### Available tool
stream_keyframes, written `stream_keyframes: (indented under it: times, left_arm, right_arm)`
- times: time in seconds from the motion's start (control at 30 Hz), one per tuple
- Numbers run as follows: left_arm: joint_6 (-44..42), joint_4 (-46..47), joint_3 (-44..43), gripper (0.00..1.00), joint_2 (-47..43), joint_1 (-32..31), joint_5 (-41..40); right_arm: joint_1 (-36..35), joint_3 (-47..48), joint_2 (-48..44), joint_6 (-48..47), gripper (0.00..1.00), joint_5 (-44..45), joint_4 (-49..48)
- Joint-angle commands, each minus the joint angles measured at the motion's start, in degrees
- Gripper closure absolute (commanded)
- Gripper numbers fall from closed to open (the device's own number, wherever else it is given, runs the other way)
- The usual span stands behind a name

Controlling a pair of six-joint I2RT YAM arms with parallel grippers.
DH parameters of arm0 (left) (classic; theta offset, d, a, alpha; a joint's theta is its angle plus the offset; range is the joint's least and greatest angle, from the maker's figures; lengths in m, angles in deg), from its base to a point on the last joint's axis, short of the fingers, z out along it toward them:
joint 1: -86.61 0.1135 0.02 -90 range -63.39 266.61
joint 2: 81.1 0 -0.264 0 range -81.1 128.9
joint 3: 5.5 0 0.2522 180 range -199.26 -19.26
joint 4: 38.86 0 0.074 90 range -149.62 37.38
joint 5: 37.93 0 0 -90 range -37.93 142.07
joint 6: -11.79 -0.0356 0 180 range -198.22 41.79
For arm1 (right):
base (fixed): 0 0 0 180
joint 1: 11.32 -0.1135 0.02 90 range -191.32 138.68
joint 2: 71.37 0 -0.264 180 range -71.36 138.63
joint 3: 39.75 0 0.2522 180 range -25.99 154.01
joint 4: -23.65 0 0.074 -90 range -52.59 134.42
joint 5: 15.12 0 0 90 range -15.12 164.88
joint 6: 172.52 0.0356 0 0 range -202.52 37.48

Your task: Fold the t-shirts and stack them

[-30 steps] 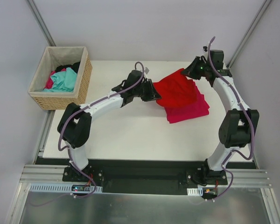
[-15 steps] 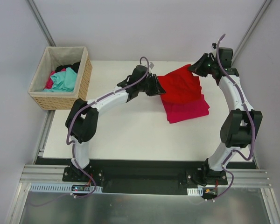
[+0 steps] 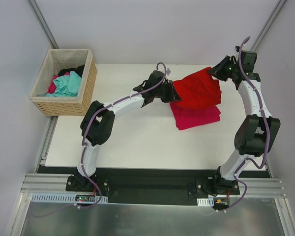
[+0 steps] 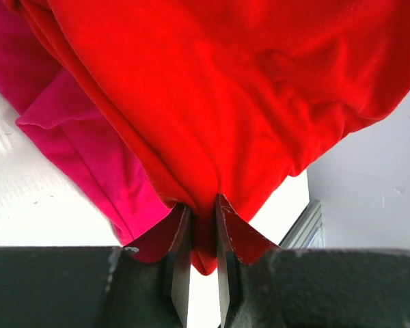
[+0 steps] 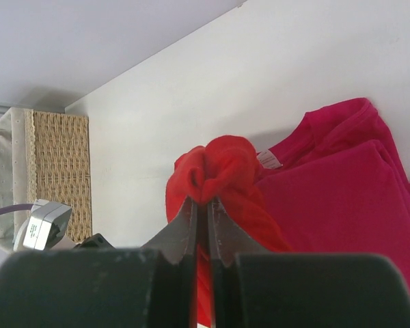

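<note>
Progress-wise I'd call this past halfway. The magenta-pink cloth t-shirt [image 3: 199, 118] is already folded into a rough rectangle and lies flat on the right side of the white table [image 3: 128, 135]. The bright red cloth t-shirt [image 3: 199, 88] is held up just over the pink one's far half and isn't set down yet. The left gripper [image 3: 171, 93] has its jaws nipped onto the red shirt's left edge, with a fold of cloth squeezed between them. The right gripper [image 3: 219, 71] has its jaws pressed almost together on a bunched-up knob of the same shirt, out by the far right corner. That leaves the red one strung between the two, its long axis running left to right and angled a bit toward the far right, with the slack draping down over the pink. I honestly can't tell whether the red is neatly folded or just doubled over; it's too rumpled. The pink one's long side also runs left-right, slightly skewed, and its small white neck label [image 5: 268, 158] peeks out beside the red bunch. What's left, I reckon, is laying the red flat and square on top. The woven wicker basket [image 3: 86, 86] at far left holds more cloth, so maybe there's more to do.
</note>
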Motion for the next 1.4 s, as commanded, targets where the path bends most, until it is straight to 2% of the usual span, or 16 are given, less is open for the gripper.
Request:
stream_keyframes:
  times: [0.0,0.47,0.83,1.0,1.37]
  left_arm:
    - [-0.9,1.9,-1.9,1.00,0.6,-0.6,1.9]
    - [0.9,6.5,7.0,1.00,3.7,-1.2,2.7]
    - [4.0,10.6,10.2,1.00,3.4,-4.7,3.6]
    - [3.5,9.5,7.0,1.00,2.6,-5.6,3.9]
    - [0.2,0.5,-3.5,1.00,-0.4,-5.6,1.5]
  right_arm:
    - [0.4,-0.2,-0.9,1.0,0.99,-1.3,-4.4]
    - [1.2,-4.8,8.5,0.4,0.99,0.8,-5.9]
    - [2.3,-5.2,11.2,1.0,0.99,2.7,-5.8]
    - [2.2,-4.1,10.8,0.7,0.99,2.5,-5.4]
    - [0.9,-1.3,8.5,0.3,0.99,1.4,-4.4]
